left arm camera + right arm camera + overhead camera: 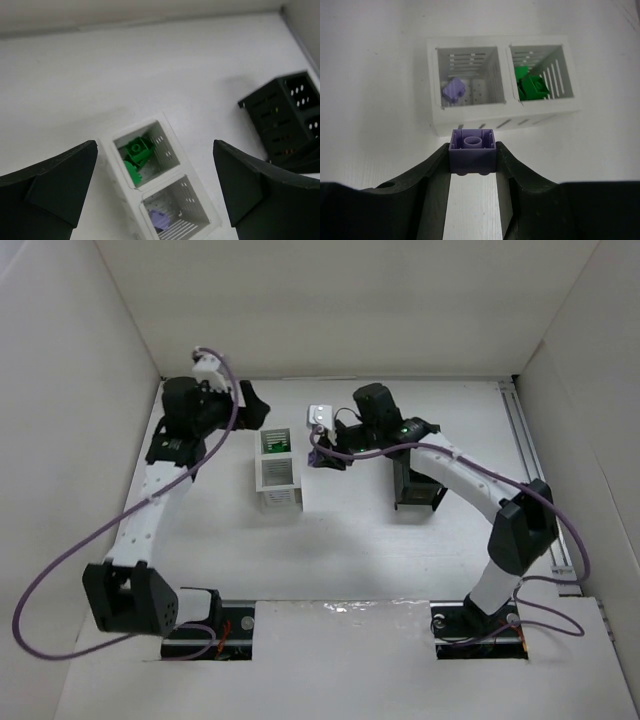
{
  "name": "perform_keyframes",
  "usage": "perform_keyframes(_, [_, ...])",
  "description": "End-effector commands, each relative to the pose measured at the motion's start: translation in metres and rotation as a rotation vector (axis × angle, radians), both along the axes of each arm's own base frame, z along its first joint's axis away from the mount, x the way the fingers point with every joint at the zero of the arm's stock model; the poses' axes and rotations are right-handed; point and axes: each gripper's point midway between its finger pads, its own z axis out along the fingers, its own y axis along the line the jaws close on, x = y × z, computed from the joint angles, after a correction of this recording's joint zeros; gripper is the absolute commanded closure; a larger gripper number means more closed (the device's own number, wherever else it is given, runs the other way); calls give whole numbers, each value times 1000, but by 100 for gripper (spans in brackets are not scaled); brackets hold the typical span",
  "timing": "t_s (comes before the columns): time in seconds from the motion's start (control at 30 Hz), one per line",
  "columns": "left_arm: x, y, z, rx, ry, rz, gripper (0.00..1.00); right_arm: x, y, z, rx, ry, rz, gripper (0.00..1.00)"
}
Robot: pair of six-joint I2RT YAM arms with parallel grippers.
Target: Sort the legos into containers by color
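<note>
- A purple brick (472,149) is clamped between the narrow jaws of the right gripper (472,161), close beside the white box (470,126).
- One compartment of the white box holds a lavender brick (453,91); the other holds green bricks (531,87).
- The left gripper (155,172) hangs over that box, jaws spread wide, gripping nothing.
- The black box (280,117) stands apart from it on the table (100,75).

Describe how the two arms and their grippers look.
The left arm and right arm both have white links joined by bulky black joints, on black bases. A purple cable loops loosely along each. The left gripper has broad, matte black, wedge-shaped fingers; the right gripper has narrow black ones.
</note>
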Motion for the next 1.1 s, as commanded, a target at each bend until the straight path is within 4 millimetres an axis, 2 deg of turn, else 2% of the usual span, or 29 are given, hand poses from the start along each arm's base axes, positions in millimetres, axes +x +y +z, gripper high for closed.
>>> perform_keyframes(0.0, [-8, 41, 79, -89, -214, 153, 0, 3, 41, 5, 46, -38, 42, 100])
perform_keyframes(0.03, [-9, 45, 79, -70, -203, 173, 0, -2, 51, 1, 39, -28, 63, 100])
perform_keyframes(0.1, [-8, 60, 82, -22, -182, 233, 0, 5, 64, -9, 25, -11, 72, 100])
perform_keyframes(0.13, [-12, 70, 70, 13, -125, 283, 0, 3, 71, -12, 19, -4, 84, 100])
perform_keyframes(0.23, [-18, 82, 52, 61, -58, 326, 0, 7, 84, -20, 15, 10, 93, 100])
perform_keyframes(0.27, [-23, 83, 47, 83, -53, 319, 0, 5, 90, -18, 20, 5, 103, 100])
perform_keyframes(0.3, [-27, 82, 46, 92, -59, 303, 0, 8, 91, -29, 3, 17, 96, 100])
perform_keyframes(0.37, [-38, 86, 39, 102, -50, 308, 0, 8, 96, -30, -3, 16, 99, 100])
perform_keyframes(0.4, [-40, 84, 37, 99, -48, 299, 0, 9, 98, -25, 6, 6, 99, 100])
perform_keyframes(0.43, [-42, 84, 28, 104, -24, 298, 0, 10, 99, -32, -3, 16, 99, 100])
perform_keyframes(0.47, [-44, 84, 31, 102, -33, 299, 0, 12, 101, -33, -3, 16, 99, 100])
perform_keyframes(0.5, [-45, 84, 24, 96, -13, 301, 0, 9, 105, -29, 3, 10, 108, 100])
perform_keyframes(0.53, [-45, 88, 20, 97, -3, 313, 0, 11, 105, -34, -7, 13, 100, 99])
perform_keyframes(0.57, [-47, 92, 16, 90, 5, 327, 0, 12, 106, -31, -1, 6, 100, 84])
perform_keyframes(0.63, [-49, 93, 10, 89, 27, 324, 0, 12, 106, -31, -1, 6, 100, 71])
perform_keyframes(0.67, [-49, 93, 10, 89, 27, 324, 0, 14, 105, -31, -6, 2, 90, 58])
perform_keyframes(0.73, [-49, 93, 5, 91, 45, 323, 0, 14, 104, -29, 3, 7, 72, 42])
perform_keyframes(0.77, [-49, 93, 5, 91, 45, 323, 0, 11, 102, -18, 26, 7, 62, 37])
perform_keyframes(0.8, [-48, 93, -2, 94, 63, 322, 0, 12, 104, -4, 72, -22, 55, 26])
perform_keyframes(0.83, [-48, 93, -2, 94, 63, 322, 0, 18, 96, 5, 102, -31, 28, 23])
perform_keyframes(0.87, [-47, 93, -1, 93, 54, 323, 0, 15, 88, -2, 104, -13, 11, 19])
perform_keyframes(0.9, [-47, 93, 0, 93, 54, 323, 0, 8, 82, 23, 146, -44, 9, 15])
perform_keyframes(0.93, [-46, 93, -2, 101, 48, 319, 0, 21, 68, 32, 162, -70, -49, 15])
perform_keyframes(0.97, [-46, 90, -2, 94, 48, 301, 0, 23, 56, 30, 165, -60, -81, 15])
perform_keyframes(1.0, [-46, 88, 0, 98, 34, 282, 0, 18, 41, 58, 221, -63, -116, 15])
perform_keyframes(1.03, [-46, 86, 0, 93, 34, 269, 0, 23, 28, 68, 247, -71, -161, 14])
perform_keyframes(1.07, [-45, 82, 3, 83, 22, 249, 0, 39, 4, 79, 276, -99, -254, 14])
